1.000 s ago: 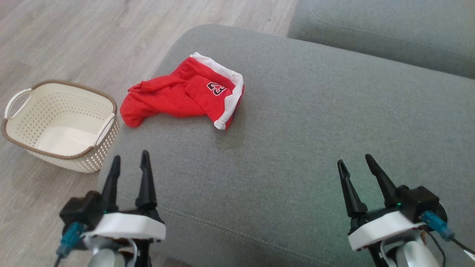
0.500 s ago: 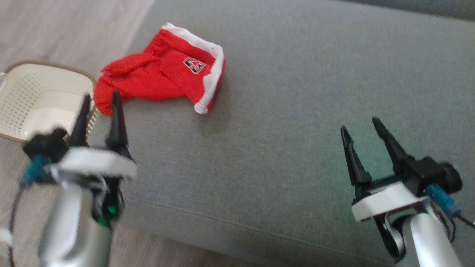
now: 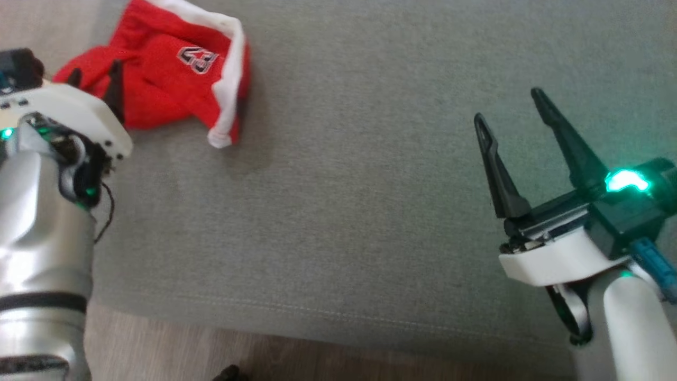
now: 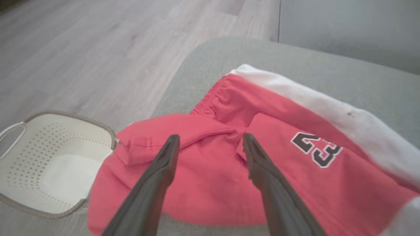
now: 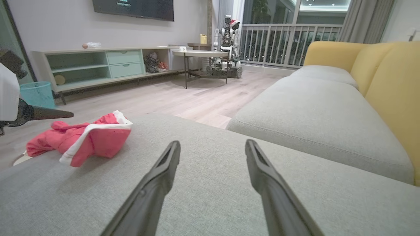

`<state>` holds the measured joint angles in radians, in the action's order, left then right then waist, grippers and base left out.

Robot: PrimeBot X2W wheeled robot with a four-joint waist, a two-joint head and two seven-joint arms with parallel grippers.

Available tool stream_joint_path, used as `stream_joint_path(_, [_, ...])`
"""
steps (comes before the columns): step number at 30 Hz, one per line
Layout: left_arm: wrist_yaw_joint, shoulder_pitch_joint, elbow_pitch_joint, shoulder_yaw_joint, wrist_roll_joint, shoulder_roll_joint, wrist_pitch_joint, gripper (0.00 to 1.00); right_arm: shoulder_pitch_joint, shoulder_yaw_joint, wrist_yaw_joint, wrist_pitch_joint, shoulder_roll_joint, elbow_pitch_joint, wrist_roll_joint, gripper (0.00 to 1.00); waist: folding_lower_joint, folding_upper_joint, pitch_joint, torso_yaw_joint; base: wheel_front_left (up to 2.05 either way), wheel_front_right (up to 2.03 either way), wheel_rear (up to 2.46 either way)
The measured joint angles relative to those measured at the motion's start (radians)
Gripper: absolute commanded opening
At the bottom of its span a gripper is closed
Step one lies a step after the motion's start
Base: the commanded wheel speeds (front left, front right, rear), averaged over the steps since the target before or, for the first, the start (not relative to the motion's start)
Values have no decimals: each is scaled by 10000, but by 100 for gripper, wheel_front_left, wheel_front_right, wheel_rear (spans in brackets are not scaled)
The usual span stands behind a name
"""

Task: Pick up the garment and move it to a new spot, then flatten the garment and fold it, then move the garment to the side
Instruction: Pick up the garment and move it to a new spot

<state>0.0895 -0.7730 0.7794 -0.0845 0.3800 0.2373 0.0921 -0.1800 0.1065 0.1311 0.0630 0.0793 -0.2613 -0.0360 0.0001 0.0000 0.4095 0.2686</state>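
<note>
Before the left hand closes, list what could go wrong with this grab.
1. The crumpled red shorts with white trim lie in overlapping folds under the open left hand, so it may pinch only one layer and lift them bunched.
2. They sit at the edge of the grey fabric sofa cushion, beside the cream perforated basket; a weak pinch could let them slide off.
3. The open right hand is far away, likely too far to help.
</note>
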Motion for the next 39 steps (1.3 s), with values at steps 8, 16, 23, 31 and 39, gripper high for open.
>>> stream_joint_path(8, [-2, -1294, 1994, -176, -92, 163, 752, 100, -226, 61, 0, -293, 128, -610, -84, 100, 0, 0, 649, -552, 0, 0, 0])
stream_joint_path(16, [127, -2279, 3417, -314, -86, 314, 1012, 0, -429, 0, 0, -291, 167, -738, -186, 100, 1, 0, 1028, -827, 0, 0, 0])
stream_joint_path(23, [244, -2401, 3689, -426, -92, 387, -360, 0, -438, -84, 0, -146, 127, -556, -184, 100, 0, 0, 822, -873, 0, 0, 0])
stream_joint_path(31, [224, -2427, 2220, -577, -180, 349, -3325, 0, -336, -349, 0, 407, -94, 245, -31, 100, 0, 0, -327, -841, 0, 0, 0])
stream_joint_path(39, [355, -1494, -642, -2000, -219, -111, -3363, 0, 94, -658, 0, 798, -167, 796, 334, 100, -1, 1, -1717, -1035, 0, 0, 0])
